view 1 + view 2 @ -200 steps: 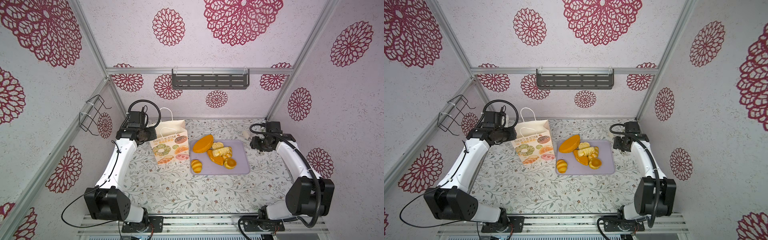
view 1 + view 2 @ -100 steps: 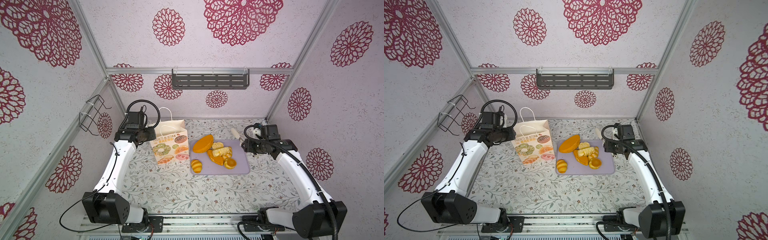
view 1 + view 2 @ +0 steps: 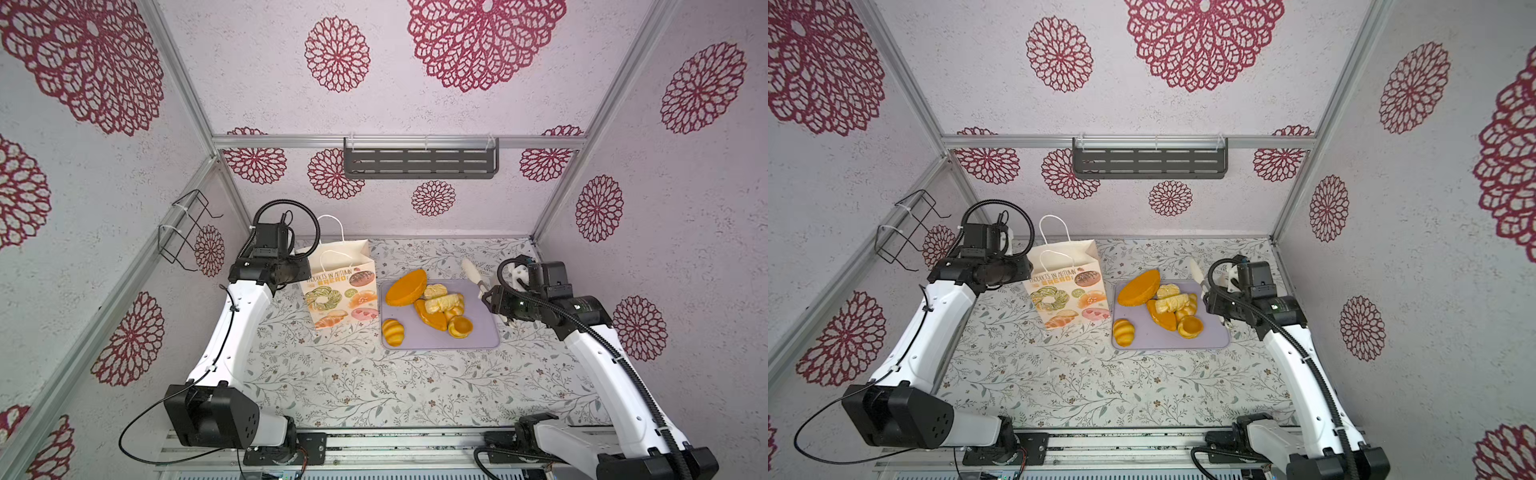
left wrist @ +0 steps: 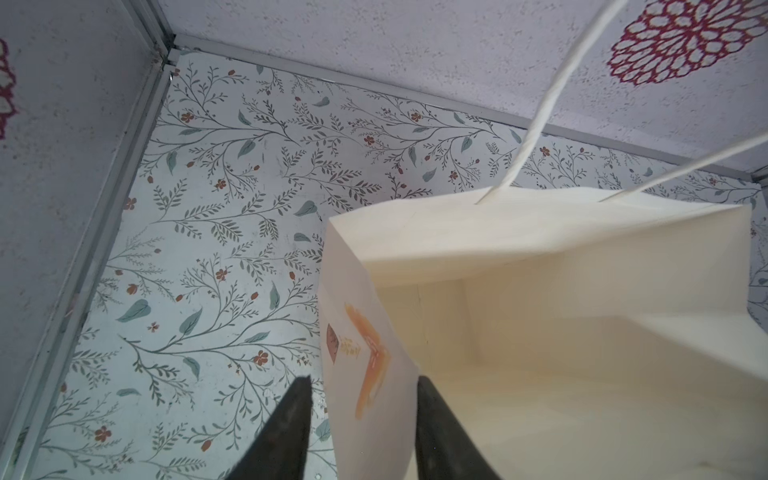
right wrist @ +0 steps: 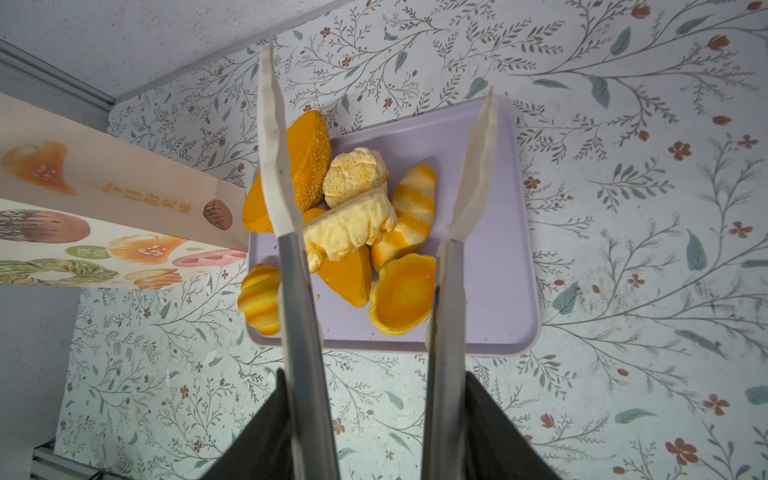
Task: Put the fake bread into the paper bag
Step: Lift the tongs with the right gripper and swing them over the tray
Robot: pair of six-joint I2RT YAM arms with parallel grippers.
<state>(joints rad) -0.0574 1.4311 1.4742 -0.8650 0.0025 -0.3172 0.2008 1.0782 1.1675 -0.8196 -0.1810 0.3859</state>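
Side wall of paper bag [image 4: 540,232] being straddled by released left tool [image 4: 363,386], tongs [image 5: 299,291] being clenched in right tool [image 5: 374,386], fake bread [image 5: 353,224] being borne on tray [image 5: 490,270] just ahead of that tool

Only the tips of the left gripper's [image 4: 362,384] fingers [image 4: 286,432] showed. The rest ran off the wrist picture's edge, and in both top views they could not be made out. Beyond those fingers the paper bag [image 4: 540,291] and its cord handles [image 4: 536,124] were cut by the edge. The tongs [image 5: 291,291] between the right gripper's [image 5: 374,376] fingers covered parts of the orange loaf [image 5: 313,158] and the striped bun [image 5: 257,299]. The bag's side lettering [image 5: 145,201] was too blurred to read.
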